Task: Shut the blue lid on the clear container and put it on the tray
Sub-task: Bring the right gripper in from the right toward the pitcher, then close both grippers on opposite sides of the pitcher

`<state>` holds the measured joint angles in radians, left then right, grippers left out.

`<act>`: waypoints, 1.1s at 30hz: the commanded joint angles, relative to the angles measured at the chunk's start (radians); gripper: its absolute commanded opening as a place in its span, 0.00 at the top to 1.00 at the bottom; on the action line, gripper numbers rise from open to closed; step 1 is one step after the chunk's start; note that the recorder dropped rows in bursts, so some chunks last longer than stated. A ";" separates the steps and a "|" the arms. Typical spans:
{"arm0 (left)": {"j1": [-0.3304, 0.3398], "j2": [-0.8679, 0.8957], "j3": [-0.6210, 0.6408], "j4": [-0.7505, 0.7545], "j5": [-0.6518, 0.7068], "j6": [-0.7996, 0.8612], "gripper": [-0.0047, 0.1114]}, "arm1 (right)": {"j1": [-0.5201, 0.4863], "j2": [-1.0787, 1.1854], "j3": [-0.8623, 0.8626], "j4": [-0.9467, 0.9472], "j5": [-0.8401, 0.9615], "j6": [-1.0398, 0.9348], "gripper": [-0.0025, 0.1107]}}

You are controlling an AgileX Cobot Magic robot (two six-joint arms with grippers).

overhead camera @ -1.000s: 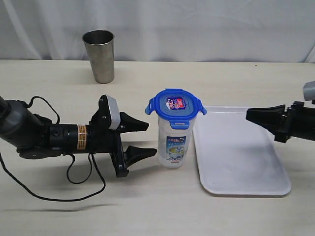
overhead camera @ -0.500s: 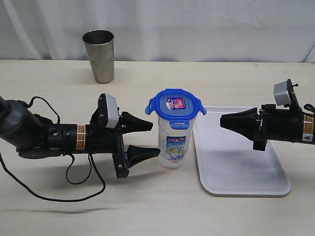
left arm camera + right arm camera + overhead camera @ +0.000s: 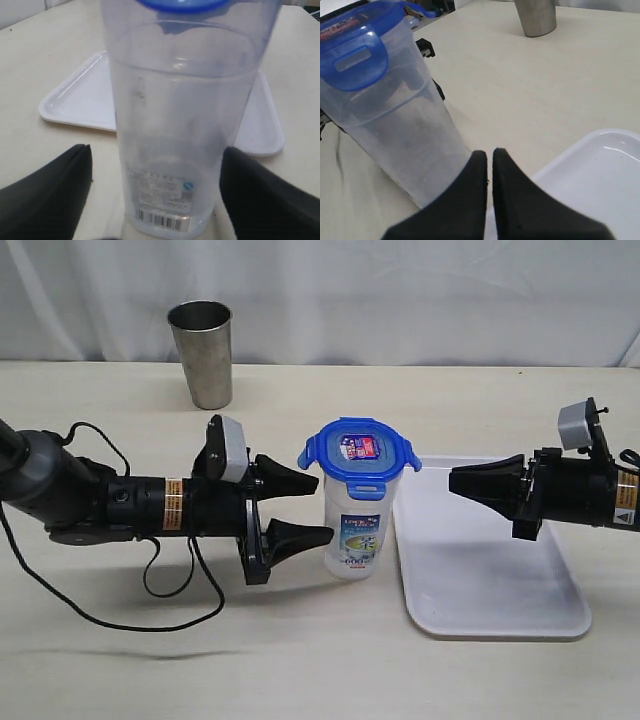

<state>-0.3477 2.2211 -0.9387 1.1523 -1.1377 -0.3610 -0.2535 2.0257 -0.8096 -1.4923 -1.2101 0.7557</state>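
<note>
The clear container [image 3: 354,530] stands upright on the table just left of the tray [image 3: 500,580]. The blue lid [image 3: 358,452] sits on its rim with side flaps sticking outward. My left gripper [image 3: 323,509] is open, its fingers [image 3: 47,192] flanking the container's [image 3: 175,130] lower body without gripping it. My right gripper [image 3: 453,480] is shut and empty. It hovers over the tray's left part and points at the container [image 3: 395,140] and lid [image 3: 355,50]. In the right wrist view the right gripper [image 3: 489,151] shows its jaws pressed together.
A grey steel cup [image 3: 202,353] stands at the back left, also seen in the right wrist view as the cup [image 3: 536,17]. The left arm's black cable [image 3: 150,590] hangs above the table. A white curtain hangs behind the table.
The left gripper has slid right until its fingers reach alongside the container. The right gripper came in from the right edge over the tray, then held still.
</note>
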 commanded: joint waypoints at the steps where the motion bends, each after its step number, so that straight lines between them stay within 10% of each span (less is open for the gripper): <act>1: -0.029 0.019 -0.017 0.018 -0.005 -0.011 0.38 | 0.001 0.002 -0.004 0.011 -0.011 -0.008 0.94; 33: -0.076 0.025 -0.042 -0.008 0.049 0.042 0.51 | 0.135 0.002 -0.004 0.043 0.141 0.034 0.94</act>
<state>-0.4207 2.2448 -0.9760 1.1601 -1.0979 -0.3316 -0.1518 2.0257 -0.8096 -1.4650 -1.1075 0.7893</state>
